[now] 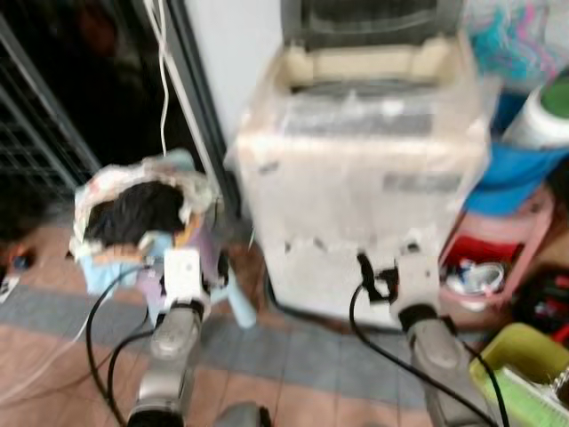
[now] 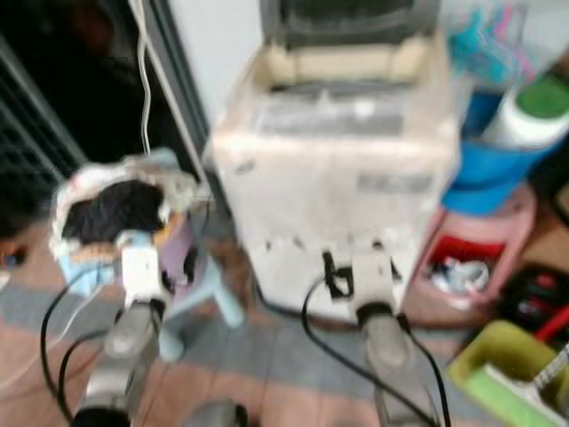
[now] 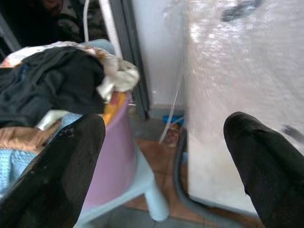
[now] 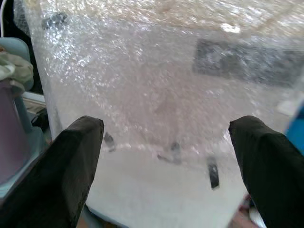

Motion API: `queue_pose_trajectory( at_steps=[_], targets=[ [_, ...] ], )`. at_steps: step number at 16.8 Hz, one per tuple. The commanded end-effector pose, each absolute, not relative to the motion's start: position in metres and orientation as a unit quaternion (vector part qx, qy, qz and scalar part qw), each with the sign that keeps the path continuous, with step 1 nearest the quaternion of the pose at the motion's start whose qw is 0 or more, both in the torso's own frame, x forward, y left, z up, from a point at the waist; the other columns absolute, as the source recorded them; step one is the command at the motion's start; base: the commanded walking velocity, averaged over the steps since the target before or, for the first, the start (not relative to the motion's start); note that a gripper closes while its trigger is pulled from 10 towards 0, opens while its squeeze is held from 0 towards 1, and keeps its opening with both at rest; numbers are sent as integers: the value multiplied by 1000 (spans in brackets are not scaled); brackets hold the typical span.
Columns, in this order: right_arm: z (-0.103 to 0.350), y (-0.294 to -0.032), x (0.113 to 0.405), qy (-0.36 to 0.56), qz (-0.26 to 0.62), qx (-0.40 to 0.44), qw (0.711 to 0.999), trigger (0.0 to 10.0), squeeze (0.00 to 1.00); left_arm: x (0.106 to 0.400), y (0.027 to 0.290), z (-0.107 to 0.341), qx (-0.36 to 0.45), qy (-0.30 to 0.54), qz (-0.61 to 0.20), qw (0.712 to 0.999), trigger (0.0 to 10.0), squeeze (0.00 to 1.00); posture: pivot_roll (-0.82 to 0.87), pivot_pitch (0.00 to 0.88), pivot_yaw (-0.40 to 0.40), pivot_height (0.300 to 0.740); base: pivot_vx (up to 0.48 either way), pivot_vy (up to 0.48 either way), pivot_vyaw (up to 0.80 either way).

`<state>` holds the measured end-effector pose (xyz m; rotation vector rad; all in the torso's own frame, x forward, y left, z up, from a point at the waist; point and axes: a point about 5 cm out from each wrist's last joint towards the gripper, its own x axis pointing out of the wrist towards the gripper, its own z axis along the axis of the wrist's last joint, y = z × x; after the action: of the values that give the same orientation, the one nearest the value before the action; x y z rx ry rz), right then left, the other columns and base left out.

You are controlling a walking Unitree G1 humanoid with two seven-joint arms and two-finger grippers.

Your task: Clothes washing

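Observation:
A top-loading washing machine point(image 1: 360, 169) wrapped in bubble wrap stands ahead, its lid raised at the back. To its left a purple basket point(image 1: 203, 245) on a pale blue stool holds a heap of clothes, a black garment point(image 1: 133, 212) on top. My left gripper point(image 3: 164, 156) is open, held low between the basket and the washer with nothing in it. My right gripper point(image 4: 166, 156) is open too, facing the washer's front point(image 4: 156, 109) close up.
A dark doorway with a metal grille point(image 1: 36, 133) is at left, and a white cable point(image 1: 163, 62) hangs by the door frame. Right of the washer stand a blue bucket point(image 1: 516, 173), a pink basin point(image 1: 498, 253) and a yellow-green bin point(image 1: 524, 374). Tiled floor point(image 1: 293, 365) lies below.

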<state>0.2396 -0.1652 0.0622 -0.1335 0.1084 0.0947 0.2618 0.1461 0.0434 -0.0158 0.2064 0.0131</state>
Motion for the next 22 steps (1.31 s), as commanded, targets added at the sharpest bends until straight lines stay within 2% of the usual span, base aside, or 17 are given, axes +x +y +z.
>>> queue_pose_trajectory(
  at_steps=[1, 2, 3, 7, 11, 13, 15, 16, 17, 19, 22],
  targets=[
    [61, -158, 239, 58, 68, -38, 995, 10000, 0, 268, 149, 51, -3, 91, 6, 996, 10000, 0, -105, 0, 129, 740, 0, 0, 0],
    [58, -169, 238, 56, 42, -10, 998, 10000, 0, 269, 149, 49, -2, 95, 6, 995, 10000, 0, -100, 0, 118, 740, 0, 364, 0],
    [56, -172, 240, 61, 35, -28, 997, 10000, 0, 269, 150, 48, -2, 96, 9, 995, 10000, 0, -99, 0, 111, 740, 0, 379, 0],
    [50, -167, 244, 88, 84, -35, 992, 10000, 0, 267, 154, 45, -2, 98, 29, 995, 10000, 0, -56, 0, 8, 740, 0, 480, 0],
    [47, -155, 251, 99, 108, -32, 989, 10000, 0, 260, 155, 42, -8, 101, 38, 994, 10000, 0, -55, 0, 16, 740, 0, 462, 0],
    [43, -155, 252, 108, 80, -81, 988, 10000, 0, 263, 153, 44, -7, 89, 23, 996, 10000, 0, -52, 0, 6, 740, 0, 159, 0],
    [45, -154, 254, 99, 68, -106, 987, 10000, 0, 268, 149, 46, -5, 76, 2, 997, 10000, 0, -35, 0, -41, 740, 0, 0, 0],
    [45, -148, 255, 96, 100, -125, 982, 10000, 0, 268, 150, 45, -12, 81, 5, 997, 10000, 0, -40, 0, -28, 740, 0, 0, 0],
    [46, -142, 254, 91, 142, -61, 984, 10000, 0, 265, 152, 43, -20, 90, 11, 996, 10000, 0, -37, 0, -15, 740, 0, 0, 0],
    [48, -145, 259, 77, 115, -61, 989, 10000, 0, 260, 156, 38, -33, 100, 14, 994, 10000, 0, -49, 0, 42, 740, 0, 0, 0],
    [47, -144, 261, 76, 99, -34, 992, 10000, 0, 263, 160, 41, -28, 94, 1, 995, 10000, 0, -56, 0, 68, 740, 107, 0, 0]
  ],
)
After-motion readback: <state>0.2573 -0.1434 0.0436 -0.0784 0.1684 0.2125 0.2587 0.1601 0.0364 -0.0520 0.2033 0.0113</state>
